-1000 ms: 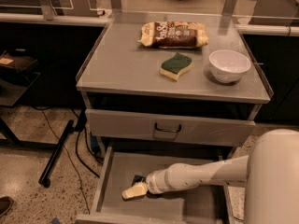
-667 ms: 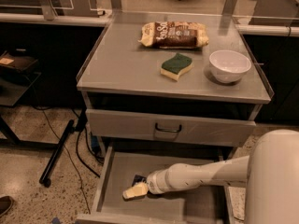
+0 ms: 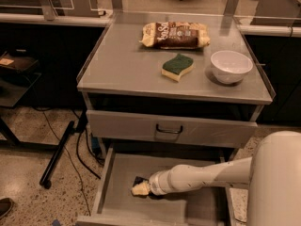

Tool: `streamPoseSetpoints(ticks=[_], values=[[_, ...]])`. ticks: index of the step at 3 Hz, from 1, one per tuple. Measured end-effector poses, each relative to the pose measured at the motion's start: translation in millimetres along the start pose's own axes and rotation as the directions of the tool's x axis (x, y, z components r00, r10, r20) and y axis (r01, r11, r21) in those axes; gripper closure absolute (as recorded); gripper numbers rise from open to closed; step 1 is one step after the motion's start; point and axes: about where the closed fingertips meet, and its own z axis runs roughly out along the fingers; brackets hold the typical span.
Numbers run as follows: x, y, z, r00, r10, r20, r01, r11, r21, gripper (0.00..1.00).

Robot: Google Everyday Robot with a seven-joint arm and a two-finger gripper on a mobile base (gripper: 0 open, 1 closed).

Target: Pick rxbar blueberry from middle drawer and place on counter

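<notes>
Hardly anything has shifted over the last 1 second: the gripper (image 3: 139, 189) sits at the same spot low in the middle drawer (image 3: 106, 175), and the items on the counter (image 3: 120, 65) lie as they did.

From the 1 camera view, the rxbar blueberry (image 3: 138, 179) shows only as a small dark patch on the drawer floor, near the left wall, touching or just behind the gripper's pale tip. Most of it is hidden, and I cannot tell how the jaws stand. Judging by its kind, the bar is light, flat and fairly stiff, with a slick wrapper that crinkles. It should not break, but it could slide out of a weak pinch. The best hold is probably across its narrow width near the middle, not on a crimped end.

The arm (image 3: 202, 175) reaches in from the right. Its white forearm is nearly level, sloping slightly down toward the left, low over the drawer floor and beneath the closed top drawer front (image 3: 169, 128). On the counter above lie a snack bag (image 3: 175, 35), a sponge (image 3: 177, 66) and a white bowl (image 3: 230, 66).
</notes>
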Motion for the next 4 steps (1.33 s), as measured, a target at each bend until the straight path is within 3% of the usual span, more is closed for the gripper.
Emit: streamPoseSetpoints(ticks=[2,3,4], values=[[0.0,0.1,0.1,1.0,0.0,0.0,0.0,1.0,0.0,0.85],[0.0,0.1,0.1,1.0,0.0,0.0,0.0,1.0,0.0,1.0],[0.1,0.1,0.1,1.0,0.0,0.0,0.0,1.0,0.0,1.0]])
